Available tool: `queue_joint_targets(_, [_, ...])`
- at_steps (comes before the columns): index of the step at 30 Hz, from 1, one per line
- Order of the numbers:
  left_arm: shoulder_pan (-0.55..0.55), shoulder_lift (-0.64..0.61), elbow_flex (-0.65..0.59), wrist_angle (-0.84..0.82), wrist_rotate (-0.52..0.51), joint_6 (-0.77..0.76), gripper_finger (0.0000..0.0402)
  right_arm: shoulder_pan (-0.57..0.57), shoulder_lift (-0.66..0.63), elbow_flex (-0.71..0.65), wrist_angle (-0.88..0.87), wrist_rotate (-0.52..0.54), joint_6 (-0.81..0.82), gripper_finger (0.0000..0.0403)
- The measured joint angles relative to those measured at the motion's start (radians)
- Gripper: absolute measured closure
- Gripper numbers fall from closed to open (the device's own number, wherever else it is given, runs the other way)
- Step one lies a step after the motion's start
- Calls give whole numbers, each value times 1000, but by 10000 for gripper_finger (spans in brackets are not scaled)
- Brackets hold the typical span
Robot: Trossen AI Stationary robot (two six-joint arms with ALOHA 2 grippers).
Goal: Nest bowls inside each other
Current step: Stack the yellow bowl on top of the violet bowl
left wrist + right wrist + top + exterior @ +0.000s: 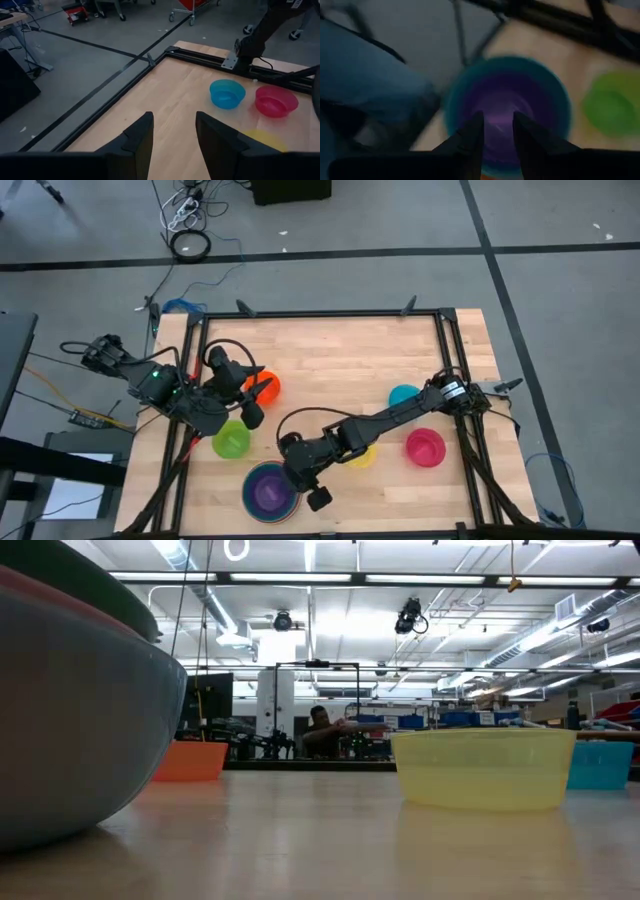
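Nested stack [269, 491] sits at the near edge of the bench [330, 350], left of centre: a purple bowl [502, 107] inside a teal one [560, 107], with a larger blue-grey outer bowl around them; we can't tell how many shells are in it. Loose on the bench we count 5: green bowl [231, 440] just beside the stack, orange bowl [264, 386] beyond it, yellow bowl [360, 454] part-hidden under the right arm, magenta-red bowl [425, 447] and cyan bowl [404, 396] well apart on the right. We judge these thin plastic shells light, fairly stiff and slick, likely to slide or tip if nudged; pinch the rim wall, 1 finger inside and 1 outside. Right claw [497, 135] hangs directly over the purple bowl, fingers parted a little, nothing between them. Left claw [174, 135] is up over the left side of the bench near the orange bowl, fingers apart, empty, waiting. Green looks like the closest next pick. 1 person is seated far off in the room behind, clear of both arms.
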Motion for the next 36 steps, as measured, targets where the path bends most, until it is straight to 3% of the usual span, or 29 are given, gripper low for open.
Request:
queue_joint_targets(4, [0,0,0,-1,21,0,245,-35,-25,-1,-184,116,68,308])
queue_joint_targets(13, [-1,0,0,-38,123,-15,245,-83,-67,-2,-817,178,310,293])
queue_joint_targets(23, [-15,0,0,-298,248,-182,245,25,-75,-174,-695,109,400,253])
queue_joint_targets(36, [-21,0,0,-315,254,-183,245,41,-75,-388,-409,31,518,227])
